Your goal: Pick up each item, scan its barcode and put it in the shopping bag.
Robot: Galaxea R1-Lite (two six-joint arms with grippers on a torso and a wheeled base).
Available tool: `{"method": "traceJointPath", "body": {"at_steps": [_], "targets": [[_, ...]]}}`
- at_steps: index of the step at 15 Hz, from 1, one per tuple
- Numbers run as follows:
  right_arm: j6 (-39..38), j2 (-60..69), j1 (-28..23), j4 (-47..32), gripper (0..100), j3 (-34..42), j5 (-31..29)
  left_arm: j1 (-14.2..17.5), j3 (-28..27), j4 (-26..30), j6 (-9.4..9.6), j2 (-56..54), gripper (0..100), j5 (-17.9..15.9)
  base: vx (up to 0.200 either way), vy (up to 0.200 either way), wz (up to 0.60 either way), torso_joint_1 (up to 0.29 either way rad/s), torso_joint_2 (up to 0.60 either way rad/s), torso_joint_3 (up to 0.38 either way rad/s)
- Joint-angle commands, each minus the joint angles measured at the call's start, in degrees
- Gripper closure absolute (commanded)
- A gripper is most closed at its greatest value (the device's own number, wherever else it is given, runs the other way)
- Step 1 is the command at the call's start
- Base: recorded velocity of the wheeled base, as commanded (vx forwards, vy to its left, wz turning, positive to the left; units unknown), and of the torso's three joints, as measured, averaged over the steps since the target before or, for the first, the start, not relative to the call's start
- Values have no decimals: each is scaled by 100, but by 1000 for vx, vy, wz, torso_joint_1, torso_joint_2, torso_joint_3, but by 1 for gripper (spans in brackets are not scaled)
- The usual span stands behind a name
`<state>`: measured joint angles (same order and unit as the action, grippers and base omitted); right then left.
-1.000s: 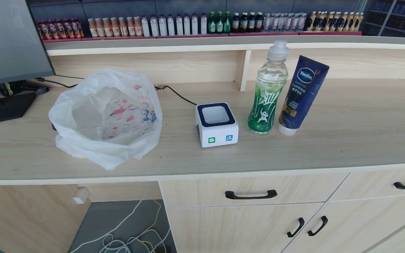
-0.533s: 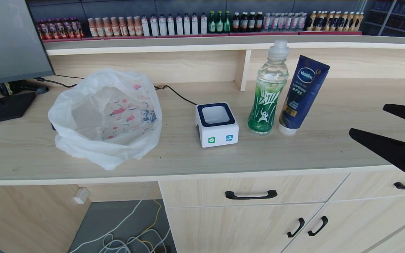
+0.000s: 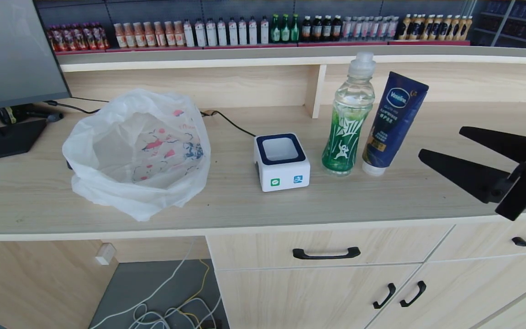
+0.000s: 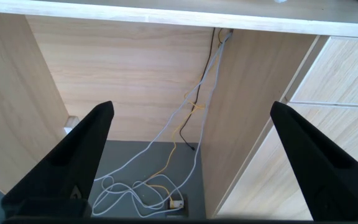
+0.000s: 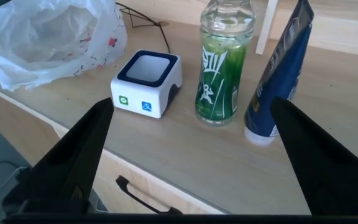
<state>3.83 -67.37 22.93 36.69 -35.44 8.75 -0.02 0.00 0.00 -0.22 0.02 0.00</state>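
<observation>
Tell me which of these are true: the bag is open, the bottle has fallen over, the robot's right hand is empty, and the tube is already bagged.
1. The shopping bag sits open on the counter, to the left of the scanner. True.
2. The bottle has fallen onto its side. False: it stands upright between the scanner and the tube.
3. The right end effector is open and holds nothing. True.
4. The tube is already in the shopping bag. False: it stands on its cap on the counter, right beside the bottle.
</observation>
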Motion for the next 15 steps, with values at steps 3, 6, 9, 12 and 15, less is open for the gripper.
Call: {"method": "traceJointPath", "body": {"at_steps": [3,6,9,12,15], "targets": [[136,-383,282,312,0,46,-480,-6,0,0,-4,-2,0,0,0,0,0,0,0,0],[127,-822,880,892,0,72,-1429,2,0,0,-4,-2,0,0,0,0,0,0,0,0],[162,-1481,1223,1455,0,-156,-2229,2,0,0,-4,-2,0,0,0,0,0,0,0,0],[171,-1763,1223,1499,0,-490,-2466,2,0,0,-4,-2,0,0,0,0,0,0,0,0],[250,-2096,1223,1499,0,-789,-2624,2,0,0,-4,-2,0,0,0,0,0,0,0,0]]}}
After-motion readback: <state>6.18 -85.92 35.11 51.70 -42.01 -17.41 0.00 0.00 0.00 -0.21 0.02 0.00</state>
